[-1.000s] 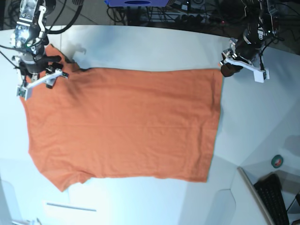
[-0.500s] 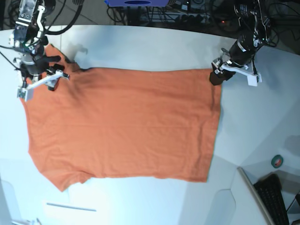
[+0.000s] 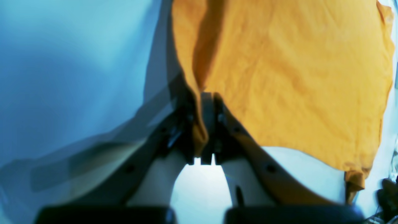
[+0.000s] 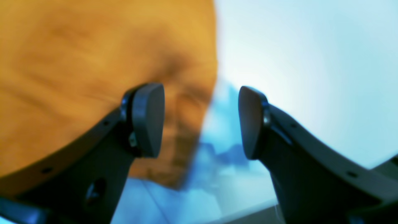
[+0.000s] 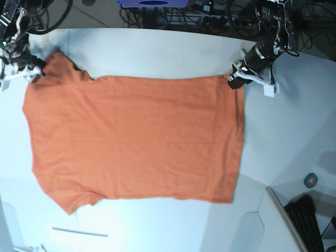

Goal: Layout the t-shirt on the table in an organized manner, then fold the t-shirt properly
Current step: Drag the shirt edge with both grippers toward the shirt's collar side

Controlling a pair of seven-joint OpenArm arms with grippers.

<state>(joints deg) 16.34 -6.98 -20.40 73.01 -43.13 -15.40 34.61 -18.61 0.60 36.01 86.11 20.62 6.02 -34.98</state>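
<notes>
At two o'clock on the table, left gripper pinching the t-shirt hem corner; right gripper spread at ten o'clock. Layout step; next likely needs a sleeve grasp.

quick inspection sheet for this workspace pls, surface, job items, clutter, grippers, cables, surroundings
surface: white table, bare around the cloth
job's things: orange t-shirt spread flat, sleeves toward the right arm's end
clutter: green tape roll and keyboard off to the near corner by the left arm
grippers: left gripper shut on the t-shirt hem corner; right gripper open over a sleeve edge
cables: dark tangle behind the table's far edge
surroundings: blue bin beyond the table
</notes>
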